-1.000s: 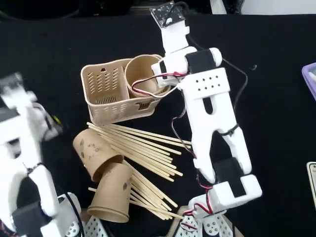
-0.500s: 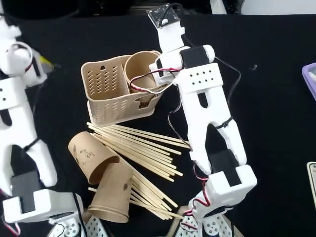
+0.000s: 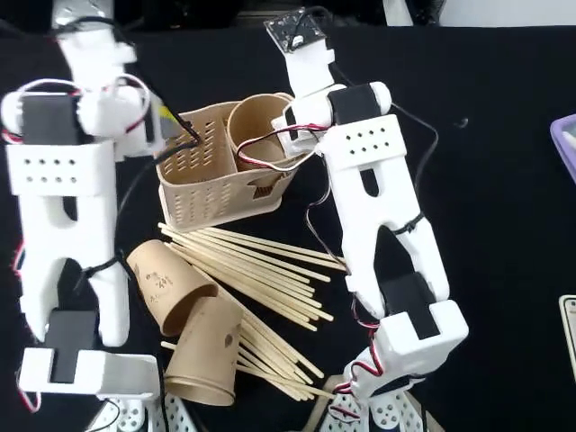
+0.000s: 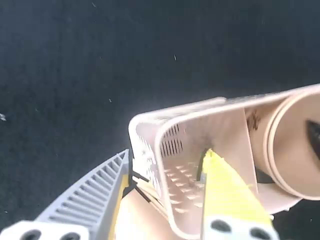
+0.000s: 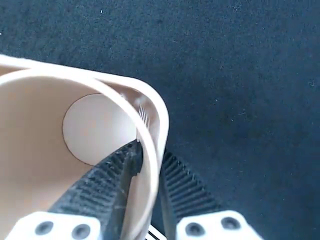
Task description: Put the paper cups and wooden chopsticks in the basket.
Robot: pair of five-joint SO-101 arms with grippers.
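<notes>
Black desk (image 3: pixel 504 270) is carrying a slotted basket (image 3: pixel 193 193) at upper centre of the high view. The left tool (image 4: pixel 166 154) is standing open, its jaws straddling the basket's end wall. The right tool (image 5: pixel 150 150) is pinching the rim of the paper cup (image 3: pixel 256 126) standing in the basket's right compartment. At lower left, a tipped cup (image 3: pixel 166 279) and a second tipped cup (image 3: pixel 207 346) are lying against the scattered wooden chopsticks (image 3: pixel 270 279).
</notes>
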